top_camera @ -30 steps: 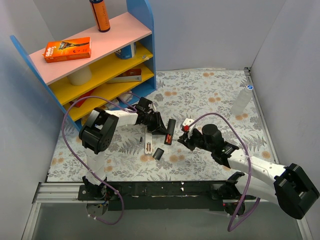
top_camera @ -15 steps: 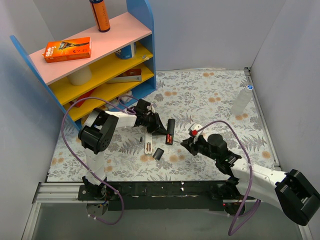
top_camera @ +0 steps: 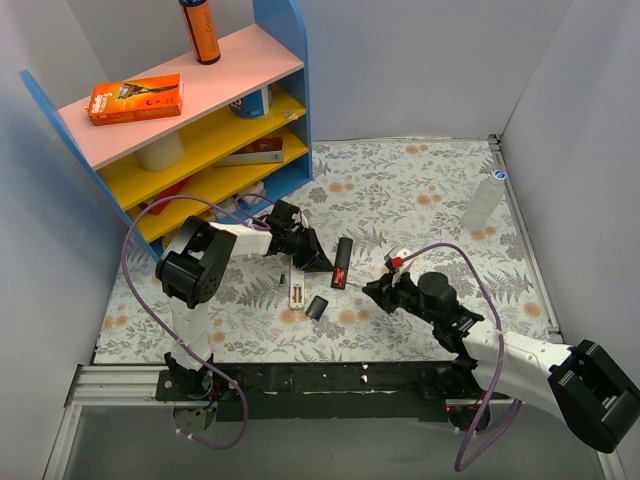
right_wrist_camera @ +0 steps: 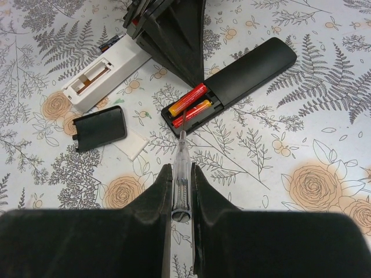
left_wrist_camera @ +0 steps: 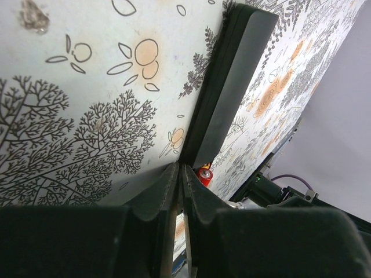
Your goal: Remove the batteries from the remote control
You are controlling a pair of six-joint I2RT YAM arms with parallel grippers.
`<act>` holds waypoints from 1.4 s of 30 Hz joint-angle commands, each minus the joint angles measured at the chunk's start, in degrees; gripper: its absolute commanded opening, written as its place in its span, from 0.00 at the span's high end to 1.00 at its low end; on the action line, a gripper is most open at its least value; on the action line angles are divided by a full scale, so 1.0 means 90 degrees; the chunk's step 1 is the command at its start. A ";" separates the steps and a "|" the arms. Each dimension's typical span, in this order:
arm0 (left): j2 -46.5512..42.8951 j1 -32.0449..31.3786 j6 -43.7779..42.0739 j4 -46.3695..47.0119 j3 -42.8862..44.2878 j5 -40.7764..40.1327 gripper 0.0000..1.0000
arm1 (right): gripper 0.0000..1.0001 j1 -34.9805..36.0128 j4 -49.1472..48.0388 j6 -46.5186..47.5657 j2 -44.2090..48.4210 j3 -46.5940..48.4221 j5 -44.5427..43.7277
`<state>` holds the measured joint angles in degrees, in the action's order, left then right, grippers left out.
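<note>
Batteries (right_wrist_camera: 189, 99): two red cells in open bay at end of black remote (right_wrist_camera: 249, 68), long axes along remote. Right end effector (right_wrist_camera: 180, 194) clamped on probe tool (right_wrist_camera: 181, 152), cells straight ahead, tip at them; contact unclear. Left end effector (left_wrist_camera: 179, 174) closed, empty, against remote's side.

We see grey walls (top_camera: 420, 60) on 3 sides, floral tabletop (top_camera: 420, 190) below. Blue shelf unit (top_camera: 292, 120), pink/yellow boards, at 10 o'clock.

Left arm (top_camera: 240, 235): elbow raised, forearm reaching right and low, wrist tipped down. Left gripper (left_wrist_camera: 179, 169): closed, jaws tip to tip. Right arm (top_camera: 505, 348): stretched left from base, low. Right gripper (right_wrist_camera: 179, 171): jaws clamped narrow on slim clear tool (right_wrist_camera: 182, 152), pointing forward.
</note>
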<state>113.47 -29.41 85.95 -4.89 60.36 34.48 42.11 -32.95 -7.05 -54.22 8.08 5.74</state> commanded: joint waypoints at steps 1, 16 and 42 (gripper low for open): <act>0.0293 -0.0102 -0.0322 -0.0990 -0.0408 -0.1175 0.89 | 0.99 0.0028 0.0262 0.0089 0.0086 0.0157 0.0105; -0.0107 -0.0102 -0.0214 -0.1381 -0.0173 -0.1311 0.87 | 0.99 0.0029 0.1151 0.0998 -0.0802 0.1905 0.0437; -0.0967 -0.0102 -0.0732 -0.2426 0.1203 -0.2708 0.72 | 0.99 0.0028 0.4286 0.0832 -0.1271 0.3370 0.0349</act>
<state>109.75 -30.55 81.17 -25.12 69.45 14.66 42.13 0.12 0.64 -65.34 36.47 8.95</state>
